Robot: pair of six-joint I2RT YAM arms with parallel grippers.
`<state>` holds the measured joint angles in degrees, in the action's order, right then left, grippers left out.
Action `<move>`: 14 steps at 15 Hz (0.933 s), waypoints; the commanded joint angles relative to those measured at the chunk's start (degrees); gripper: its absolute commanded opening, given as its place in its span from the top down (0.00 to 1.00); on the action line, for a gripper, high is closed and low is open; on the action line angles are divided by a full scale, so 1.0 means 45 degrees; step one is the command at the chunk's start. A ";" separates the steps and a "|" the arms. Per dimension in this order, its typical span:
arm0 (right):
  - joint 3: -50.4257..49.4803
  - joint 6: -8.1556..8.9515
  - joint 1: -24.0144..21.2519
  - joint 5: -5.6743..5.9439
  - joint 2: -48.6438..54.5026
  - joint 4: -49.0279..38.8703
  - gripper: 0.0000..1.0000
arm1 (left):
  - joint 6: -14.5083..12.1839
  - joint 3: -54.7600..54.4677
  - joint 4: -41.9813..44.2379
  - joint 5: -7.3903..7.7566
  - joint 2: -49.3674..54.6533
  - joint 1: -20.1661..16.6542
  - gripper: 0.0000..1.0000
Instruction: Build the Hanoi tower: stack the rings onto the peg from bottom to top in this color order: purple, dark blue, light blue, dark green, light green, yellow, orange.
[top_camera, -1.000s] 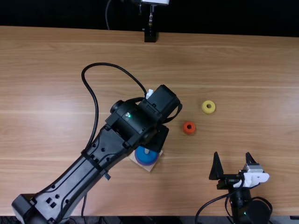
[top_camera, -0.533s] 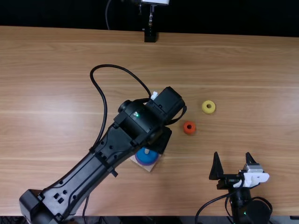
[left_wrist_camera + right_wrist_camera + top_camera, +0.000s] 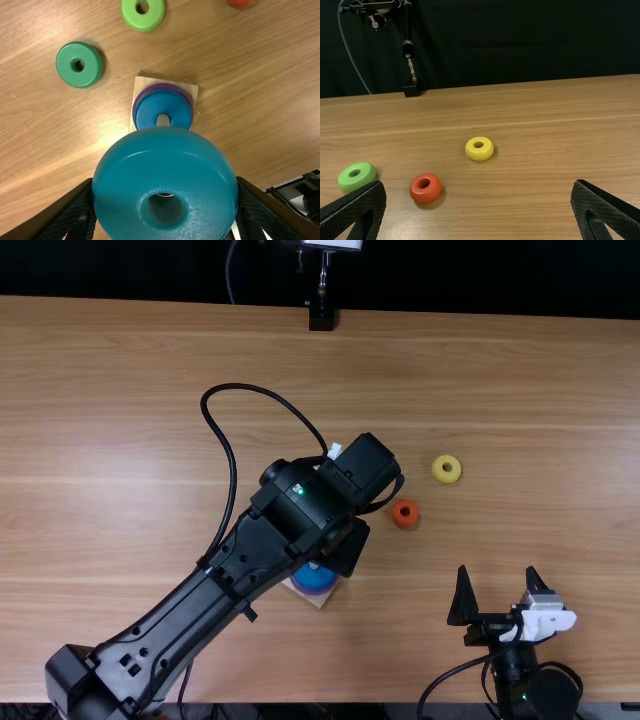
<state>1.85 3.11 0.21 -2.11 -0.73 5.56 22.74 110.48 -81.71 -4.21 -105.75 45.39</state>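
My left gripper point(image 3: 345, 546) is over the table's middle, just beyond the wooden base point(image 3: 318, 598). In the left wrist view the left gripper point(image 3: 166, 192) is shut on a light blue ring point(image 3: 165, 165), held above the table near the peg point(image 3: 163, 120). The dark blue ring point(image 3: 150, 111) lies on the purple ring point(image 3: 162, 87) around that peg. Dark green point(image 3: 79, 65) and light green point(image 3: 143, 20) rings lie beside the base. My right gripper point(image 3: 497, 580) stands open at the near right; in its wrist view the right gripper point(image 3: 479, 200) has nothing between its fingers.
The orange-red ring point(image 3: 405, 514) and yellow ring point(image 3: 447, 469) lie right of the left gripper. A black stand point(image 3: 322, 316) is at the table's far edge. The left arm's cable loops above the table.
The left arm has shifted slightly right and toward the near edge, still above the base. The right arm and the loose rings have stayed in place.
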 commanded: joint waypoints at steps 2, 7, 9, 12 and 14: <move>-0.0196 0.0011 -0.0183 0.0000 0.0163 0.0137 0.00 | 0.0056 -0.0605 -0.0006 -0.0049 -0.0054 0.0110 1.00; -0.0196 0.0011 -0.0183 0.0000 0.0163 0.0137 0.00 | 0.0032 -0.1035 0.0018 -0.0026 -0.0054 0.0110 1.00; -0.0196 0.0011 -0.0183 0.0000 0.0163 0.0137 0.00 | 0.0009 -0.1035 0.0229 -0.0003 -0.0093 0.0090 0.98; -0.0196 0.0011 -0.0183 0.0000 0.0163 0.0137 0.00 | 0.0009 -0.1191 0.0088 0.1216 -0.0073 0.0051 0.00; -0.0196 0.0011 -0.0183 0.0000 0.0163 0.0114 0.00 | 0.0032 -0.1581 0.0182 0.2013 -0.0054 -0.0047 0.00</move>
<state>1.85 3.07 0.21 -2.09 -0.73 5.54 22.76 104.16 -80.97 1.67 -105.75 45.39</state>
